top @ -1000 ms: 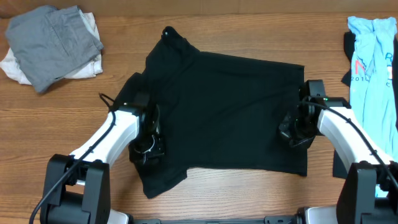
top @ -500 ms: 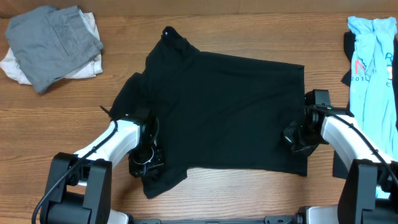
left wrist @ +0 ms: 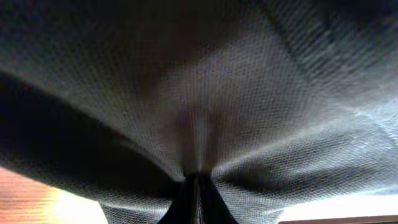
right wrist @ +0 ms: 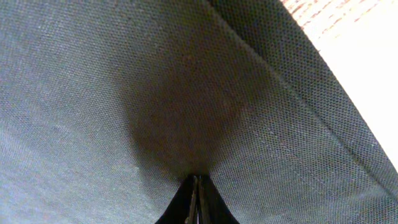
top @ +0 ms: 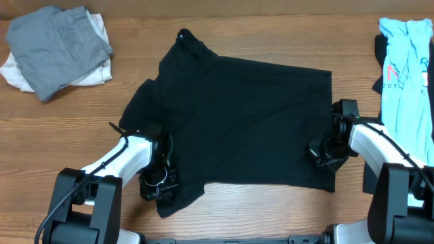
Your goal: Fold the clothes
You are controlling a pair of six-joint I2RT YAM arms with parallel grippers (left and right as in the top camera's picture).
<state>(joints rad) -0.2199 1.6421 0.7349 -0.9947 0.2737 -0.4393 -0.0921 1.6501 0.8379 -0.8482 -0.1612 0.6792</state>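
A black short-sleeved T-shirt (top: 237, 115) lies spread across the middle of the table. My left gripper (top: 161, 183) is at its front-left corner, shut on the fabric. In the left wrist view the cloth (left wrist: 205, 93) gathers in folds into the closed tips of that gripper (left wrist: 198, 182). At the shirt's right edge, near the front, my right gripper (top: 320, 150) is also shut. The right wrist view shows the weave (right wrist: 155, 93) puckering into the closed tips of the right gripper (right wrist: 198, 180), with a hem running along the upper right.
A grey garment (top: 57, 44) lies on a white piece (top: 17, 73) at the back left. A light-blue shirt with red print (top: 405, 64) lies at the right edge, with dark cloth (top: 380, 51) beside it. Bare wooden table (top: 61, 129) surrounds the shirt.
My left gripper has slid toward the table's front along the shirt's left side. The right gripper has also moved a little toward the front. Both have stayed shut.
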